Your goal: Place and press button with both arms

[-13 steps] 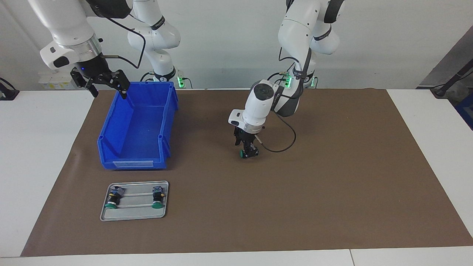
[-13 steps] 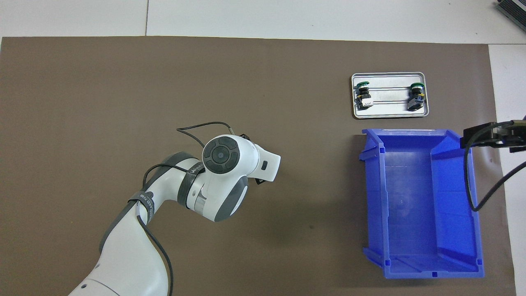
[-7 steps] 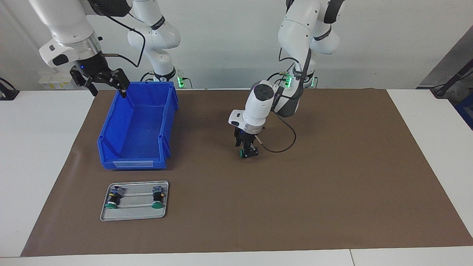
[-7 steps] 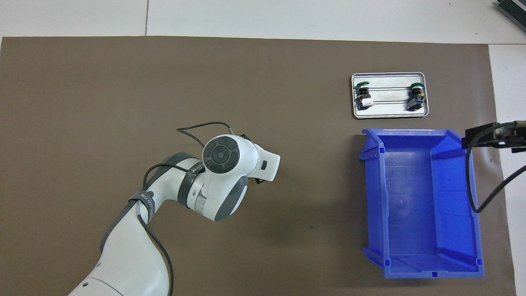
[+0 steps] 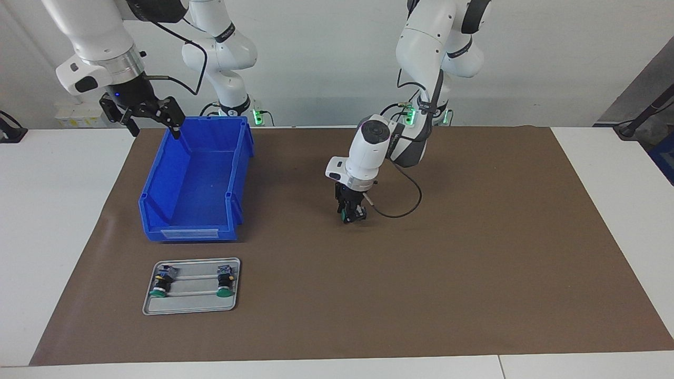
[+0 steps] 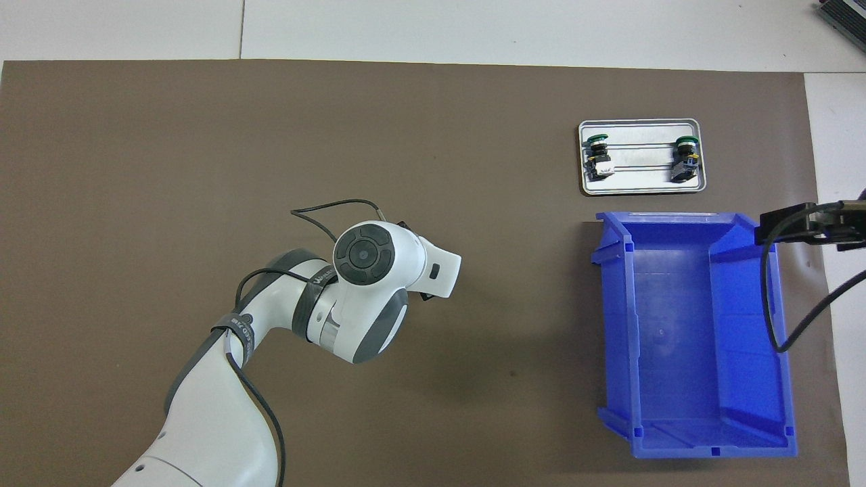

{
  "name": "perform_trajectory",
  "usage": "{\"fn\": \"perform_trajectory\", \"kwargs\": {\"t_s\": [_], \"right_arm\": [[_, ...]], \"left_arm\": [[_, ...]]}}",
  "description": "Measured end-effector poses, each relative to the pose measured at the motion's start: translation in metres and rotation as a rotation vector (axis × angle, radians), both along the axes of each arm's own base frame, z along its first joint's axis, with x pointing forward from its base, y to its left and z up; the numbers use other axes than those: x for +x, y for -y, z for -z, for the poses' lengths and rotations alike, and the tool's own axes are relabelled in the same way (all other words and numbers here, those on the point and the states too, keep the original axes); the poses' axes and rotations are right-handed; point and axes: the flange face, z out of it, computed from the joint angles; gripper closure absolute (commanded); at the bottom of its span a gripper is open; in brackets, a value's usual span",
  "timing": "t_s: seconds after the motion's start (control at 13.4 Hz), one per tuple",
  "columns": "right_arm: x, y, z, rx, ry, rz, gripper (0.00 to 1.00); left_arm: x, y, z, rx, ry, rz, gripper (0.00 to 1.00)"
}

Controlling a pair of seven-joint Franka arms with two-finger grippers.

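1. Two large white jointed arms work over a wide brown paper mat (image 5: pixel 474 263) on the white table (image 5: pixel 52 221).
2. An open blue plastic bin (image 5: pixel 196 179) sits toward the right arm's end of the table, near the robots.
3. A small grey metal tray (image 5: pixel 191 308) lies farther from the robots than the bin and carries two spare green-capped switches (image 5: pixel 225 281).
4. The right gripper (image 5: pixel 150 122) hangs over the bin's rim, fingers spread wide, holding nothing.
5. The left gripper (image 5: pixel 352 215) points down at mid-mat, fingers clasped round the green-capped button (image 5: pixel 344 216); whether it touches the mat I cannot tell.
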Motion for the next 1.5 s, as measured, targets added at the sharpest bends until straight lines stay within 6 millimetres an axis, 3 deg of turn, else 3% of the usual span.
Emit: {"fn": "perform_trajectory", "kwargs": {"t_s": [0.37, 0.6, 0.9, 1.12, 1.5], "right_arm": [[0.000, 0.000, 0.000, 0.000, 0.000, 0.000, 0.00], [0.000, 0.000, 0.000, 0.000, 0.000, 0.000, 0.00], [0.000, 0.000, 0.000, 0.000, 0.000, 0.000, 0.00], [0.000, 0.000, 0.000, 0.000, 0.000, 0.000, 0.00], [0.000, 0.000, 0.000, 0.000, 0.000, 0.000, 0.00]], "left_arm": [[0.024, -0.004, -0.028, -0.006, -0.001, -0.020, 0.84], [0.047, -0.024, -0.041, -0.050, -0.013, -0.088, 0.84], [0.076, -0.068, -0.061, -0.236, -0.050, -0.152, 0.84], [0.087, -0.117, -0.077, -0.400, -0.053, -0.167, 0.85], [0.075, -0.181, -0.057, -0.546, -0.028, -0.134, 0.85]]}}
